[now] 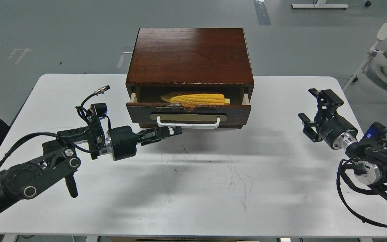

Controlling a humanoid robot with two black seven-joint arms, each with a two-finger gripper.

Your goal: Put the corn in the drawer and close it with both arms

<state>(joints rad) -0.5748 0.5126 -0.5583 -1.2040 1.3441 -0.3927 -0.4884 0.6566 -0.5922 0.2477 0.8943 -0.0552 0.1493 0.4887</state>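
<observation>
The yellow corn (198, 98) lies lengthwise inside the drawer (188, 112), which is pulled partly out of the dark wood cabinet (190, 55). The drawer's white bar handle (188, 122) faces me. My left gripper (171, 131) is shut and empty, its tip at the left part of the drawer front, just below the handle. My right gripper (311, 112) is open and empty, well to the right of the drawer above the table.
The cabinet stands at the back middle of the white table (193, 188). The table's front half is scuffed. A white chair (386, 53) stands on the floor beyond the table's right back corner.
</observation>
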